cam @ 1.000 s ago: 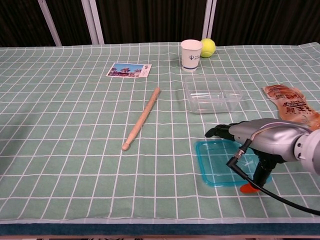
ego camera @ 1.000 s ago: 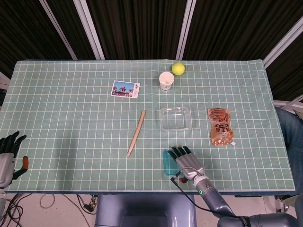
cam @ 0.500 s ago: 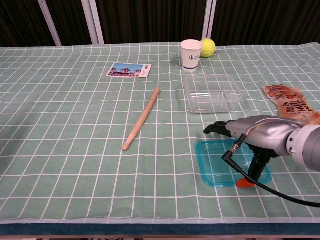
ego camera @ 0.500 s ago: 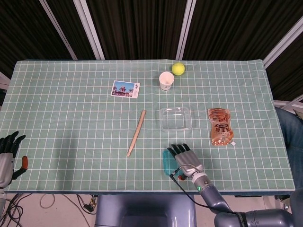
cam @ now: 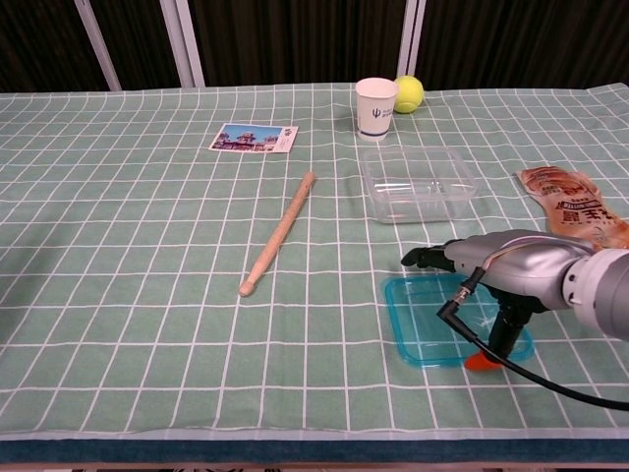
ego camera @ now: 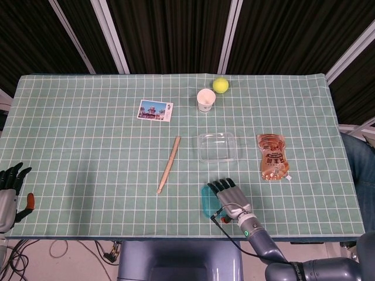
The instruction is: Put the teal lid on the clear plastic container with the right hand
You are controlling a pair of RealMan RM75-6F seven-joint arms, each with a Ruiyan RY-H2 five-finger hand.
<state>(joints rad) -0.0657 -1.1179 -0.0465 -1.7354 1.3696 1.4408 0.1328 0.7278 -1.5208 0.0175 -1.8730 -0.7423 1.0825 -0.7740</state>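
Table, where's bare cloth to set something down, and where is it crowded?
Bare: the whole stretch left of the wooden stick and postcard, and the far right corner past the tennis ball. Crowded: paper cup, clear container, snack packet, and teal lid under the right hand.

My right hand (cam: pixel 491 264) shows smooth grey metal-looking casing with matt black fingers (ego camera: pixel 222 186). Under it the teal lid (cam: pixel 423 329) is glossy translucent plastic. The container (cam: pixel 417 184) is clear, shiny plastic. The tablecloth (cam: pixel 147 246) looks like matt woven cloth, the stick (cam: pixel 278 234) bare wood, the cup (cam: pixel 374 108) paper, the snack packet (cam: pixel 575 208) glossy.
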